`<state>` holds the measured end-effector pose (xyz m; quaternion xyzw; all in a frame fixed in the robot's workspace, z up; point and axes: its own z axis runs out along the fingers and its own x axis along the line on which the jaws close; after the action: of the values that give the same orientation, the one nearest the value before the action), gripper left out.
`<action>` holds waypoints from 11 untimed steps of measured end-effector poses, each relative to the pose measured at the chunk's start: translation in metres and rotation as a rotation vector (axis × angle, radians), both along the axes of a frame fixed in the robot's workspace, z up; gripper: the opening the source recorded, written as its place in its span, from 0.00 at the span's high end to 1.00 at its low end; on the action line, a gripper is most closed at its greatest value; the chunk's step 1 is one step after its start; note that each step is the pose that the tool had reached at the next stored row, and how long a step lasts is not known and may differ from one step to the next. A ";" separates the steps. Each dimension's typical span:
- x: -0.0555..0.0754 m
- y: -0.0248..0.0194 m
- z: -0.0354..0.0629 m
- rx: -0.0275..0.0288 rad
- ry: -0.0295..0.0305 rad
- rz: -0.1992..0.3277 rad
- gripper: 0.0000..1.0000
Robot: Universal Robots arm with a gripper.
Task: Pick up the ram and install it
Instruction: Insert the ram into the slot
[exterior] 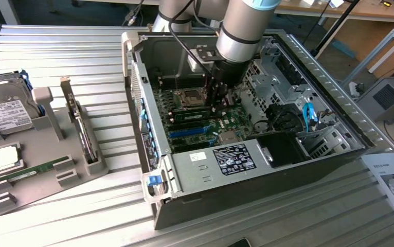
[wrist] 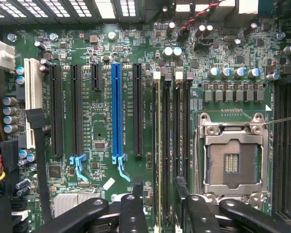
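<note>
The gripper [exterior: 217, 105] hangs inside the open case [exterior: 320, 77], low over the board [wrist: 97, 97]. Its fingers [wrist: 133, 213] stand wide, one on either side of the ram [wrist: 158, 145]. The ram sits on edge in a slot between the black card slots and the CPU socket [wrist: 230, 162], and the fingers look clear of it. Another ram [exterior: 29, 172] lies on the grey tray [exterior: 39, 195] outside the case, at the exterior view's left.
</note>
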<state>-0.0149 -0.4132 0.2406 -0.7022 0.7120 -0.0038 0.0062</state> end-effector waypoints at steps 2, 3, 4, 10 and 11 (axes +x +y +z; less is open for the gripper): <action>0.000 0.0000 0.0044 -0.0001 0.0000 0.000 0.62; 0.000 0.0000 0.0089 0.0001 0.0000 0.000 0.62; 0.000 0.0000 0.0122 -0.0001 0.0000 0.000 0.62; 0.000 0.0000 0.0333 -0.0002 0.0001 0.000 0.62; 0.000 0.0000 0.0359 0.0000 0.0000 0.000 0.62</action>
<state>-0.0149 -0.4132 0.2765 -0.7022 0.7120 -0.0038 0.0061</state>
